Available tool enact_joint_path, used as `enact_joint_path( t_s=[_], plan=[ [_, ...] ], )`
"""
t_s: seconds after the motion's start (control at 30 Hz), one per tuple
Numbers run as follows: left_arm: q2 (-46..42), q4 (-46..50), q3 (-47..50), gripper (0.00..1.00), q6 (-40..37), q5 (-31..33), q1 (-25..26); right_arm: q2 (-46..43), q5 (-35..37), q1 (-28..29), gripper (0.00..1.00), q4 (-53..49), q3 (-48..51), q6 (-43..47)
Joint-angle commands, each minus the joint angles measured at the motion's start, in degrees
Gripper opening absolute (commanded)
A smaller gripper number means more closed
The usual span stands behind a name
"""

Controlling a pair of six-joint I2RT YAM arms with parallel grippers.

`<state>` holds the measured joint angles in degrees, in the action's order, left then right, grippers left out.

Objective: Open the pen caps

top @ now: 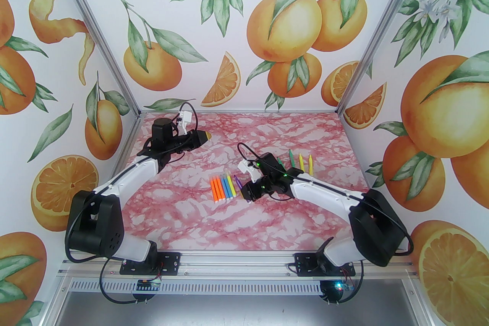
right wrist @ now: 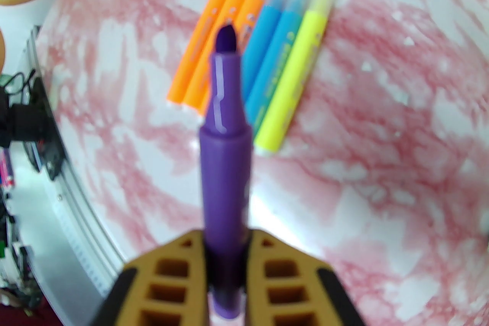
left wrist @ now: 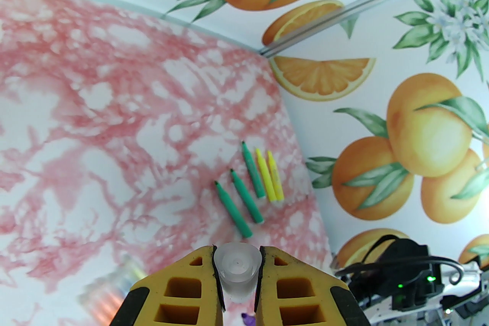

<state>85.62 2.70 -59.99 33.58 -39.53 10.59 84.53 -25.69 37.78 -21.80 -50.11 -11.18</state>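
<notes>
The left gripper (left wrist: 237,252) was clamped on a clear cap (left wrist: 237,273) above the bench (left wrist: 95,106). The right gripper (right wrist: 226,236) pinched the bare-tipped purple marker (right wrist: 225,164). Lowering it carelessly could smear ink or scatter the 6 capped markers (right wrist: 267,49) below.

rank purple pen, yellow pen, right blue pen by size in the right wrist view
1. purple pen, though nearness to the camera inflates it.
2. yellow pen and right blue pen: about alike, the blue's end partly behind the purple.
</notes>
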Motion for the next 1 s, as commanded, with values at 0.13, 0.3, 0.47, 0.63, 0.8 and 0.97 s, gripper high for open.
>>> enact_joint_path(
  t_s=[0.13,0.3,0.47,0.63,0.8,0.97],
  plan=[
    [-2.2,27.9,-5.7,0.00,-18.3,17.8,0.3,0.9,15.1,-4.7,0.00,-3.5,-3.6,-2.4],
    [-0.9,34.3,-5.6,0.00,-21.9,21.2,0.3,7.1,24.4,-5.2,0.00,-9.4,-9.5,-0.4],
    [2.0,38.5,-5.6,0.00,-24.1,24.6,0.6,13.2,29.7,-5.4,0.00,-12.3,-13.4,0.4],
    [5.8,41.9,-5.7,0.00,-26.1,28.7,1.0,16.8,32.4,-6.3,0.00,-13.4,-15.3,0.5],
    [8.0,42.1,-5.6,0.00,-26.3,28.9,1.6,18.2,32.9,-6.9,0.00,-13.8,-16.3,0.7],
    [14.5,42.4,-6.4,0.02,-26.6,30.4,3.6,21.5,35.1,-7.7,0.00,-15.8,-18.6,1.9]
  ],
)
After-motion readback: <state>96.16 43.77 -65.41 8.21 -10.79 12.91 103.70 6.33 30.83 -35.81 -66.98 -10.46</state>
